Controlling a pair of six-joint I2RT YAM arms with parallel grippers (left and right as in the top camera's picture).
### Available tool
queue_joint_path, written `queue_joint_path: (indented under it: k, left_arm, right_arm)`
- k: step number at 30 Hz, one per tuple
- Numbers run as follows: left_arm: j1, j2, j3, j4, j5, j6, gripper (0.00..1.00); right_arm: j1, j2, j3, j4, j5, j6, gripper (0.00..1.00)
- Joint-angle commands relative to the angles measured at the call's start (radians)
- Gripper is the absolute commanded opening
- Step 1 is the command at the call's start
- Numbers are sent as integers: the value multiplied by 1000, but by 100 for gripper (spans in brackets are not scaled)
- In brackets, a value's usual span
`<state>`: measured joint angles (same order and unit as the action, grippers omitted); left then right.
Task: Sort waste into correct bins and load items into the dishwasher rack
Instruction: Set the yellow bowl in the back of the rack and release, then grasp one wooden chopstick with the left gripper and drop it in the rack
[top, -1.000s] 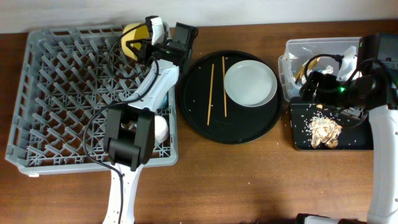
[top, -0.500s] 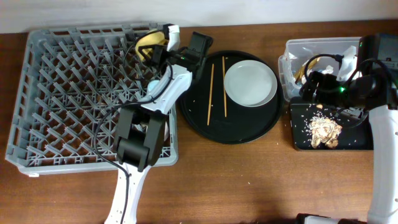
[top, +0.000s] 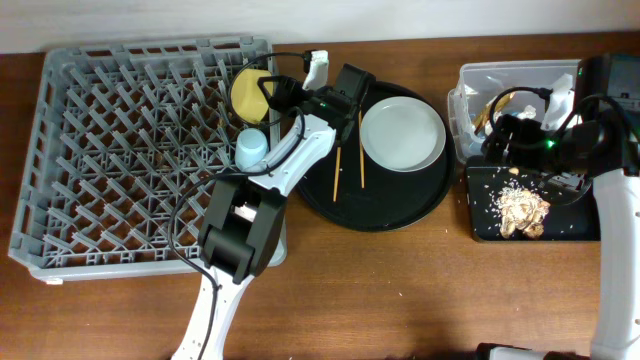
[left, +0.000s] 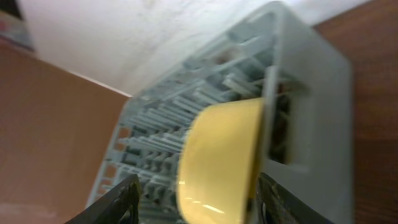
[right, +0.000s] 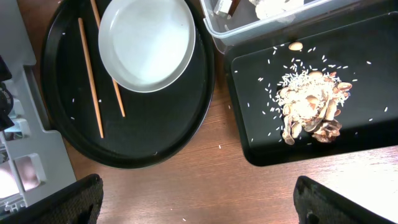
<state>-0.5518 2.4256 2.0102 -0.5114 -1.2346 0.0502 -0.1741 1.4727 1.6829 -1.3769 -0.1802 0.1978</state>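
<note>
left gripper (left: 196, 202): jaws spread, nothing clamped. Yellow bowl sits between the fingers, with a clear gap on one side. The wrist view is blurred, so I can't tell about contact on the other side.
yellow bowl (top: 250, 92): in the dishwasher rack (top: 120, 150), at the far corner nearest the round tray, tipped on edge among the pegs.
light blue cup (top: 252, 150): in the rack, just in front of the bowl, beside the left arm.
right gripper (right: 199, 202): fingers wide apart and empty, above the table between the round tray and the black rectangular tray.
round black tray (top: 400, 205): on the table beside the rack.
grey plate (top: 402, 135): on the round tray, on the side towards the tub.
chopsticks (top: 339, 150): two lying flat on the round tray next to the plate, roughly parallel.
clear tub (top: 470, 75): holds white tissue (top: 520, 82) and a gold-brown wrapper (top: 492, 108).
black rectangular tray (top: 480, 220): just in front of the tub.
food scraps (top: 522, 208): beige pile on the rectangular tray, loose grains scattered around it.
</note>
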Motion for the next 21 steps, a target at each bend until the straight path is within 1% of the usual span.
queue_joint_path:
  k: [1,3,4,6,8,10,13,16,19,20,21]
  left_arm:
    - [-1,-123,13,-15,198,11,62]
    - [-2,-235,13,-118,581,-8,66]
    - [7,-288,13,-183,836,-58,66]
    - [19,-300,12,-248,1013,-120,66]
    - [21,-291,0,-301,1078,-177,66]
    - [7,-269,-20,-331,1127,-179,66]
    - [-24,-216,-20,-347,1126,-224,66]
    - [-37,-145,-20,-348,1126,-321,66]
    - [-30,-88,-20,-351,1126,-338,64]
    - [-30,-73,-20,-351,1126,-339,59]
    - [-30,-66,-20,-351,1124,-346,57]
  right_arm:
    - [-3,0,4,0,16,-10,98]
    - [-3,0,4,0,16,-10,98]
    - [-3,0,4,0,16,-10,98]
    - [-3,0,4,0,16,-10,99]
    - [-3,0,4,0,16,-10,98]
    - [-3,0,4,0,16,-10,98]
    - [-3,0,4,0,16,-10,99]
    - [-3,0,4,0,16,-10,98]
    - [-3,0,4,0,16,-10,99]
    - [-3,0,4,0,16,-10,98]
    - [-3,0,4,0,16,-10,98]
